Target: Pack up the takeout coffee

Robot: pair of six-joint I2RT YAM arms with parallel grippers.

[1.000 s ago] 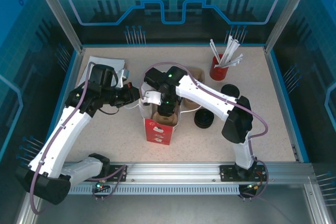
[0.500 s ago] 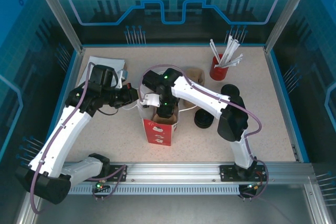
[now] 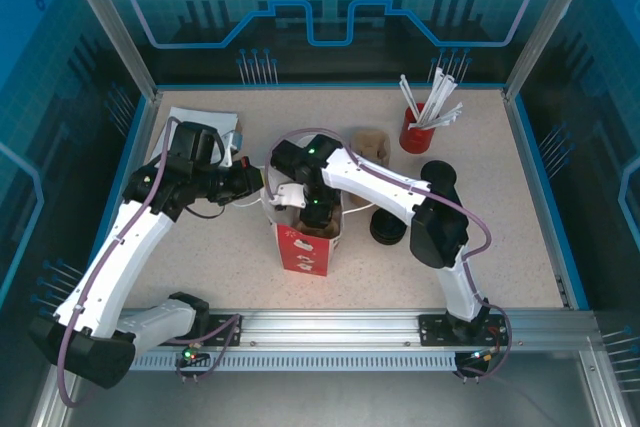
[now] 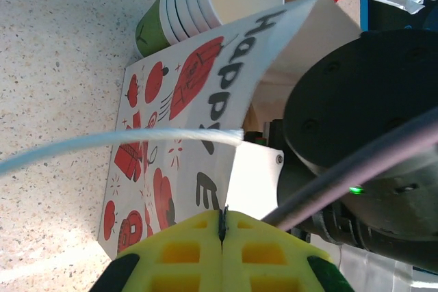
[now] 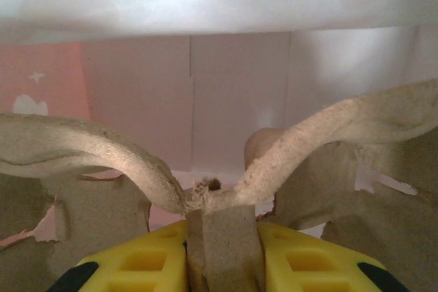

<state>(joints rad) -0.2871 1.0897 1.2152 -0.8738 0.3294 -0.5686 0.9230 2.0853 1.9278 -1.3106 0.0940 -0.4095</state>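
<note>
The right pincer (image 5: 222, 237) was clamped on the upright centre rib of a brown moulded-pulp cup carrier (image 5: 102, 148), which was held inside a white paper bag printed with red figures (image 3: 301, 250). The left pincer (image 4: 224, 218) was pressed fully shut at the bag's left rim, beside a thin white handle (image 4: 137, 143). A stack of lidless green paper cups (image 4: 198, 1) stood upright on the speckled counter (image 3: 500, 247) near the bag. Where the lidded green takeout cup stood could not be told.
</note>
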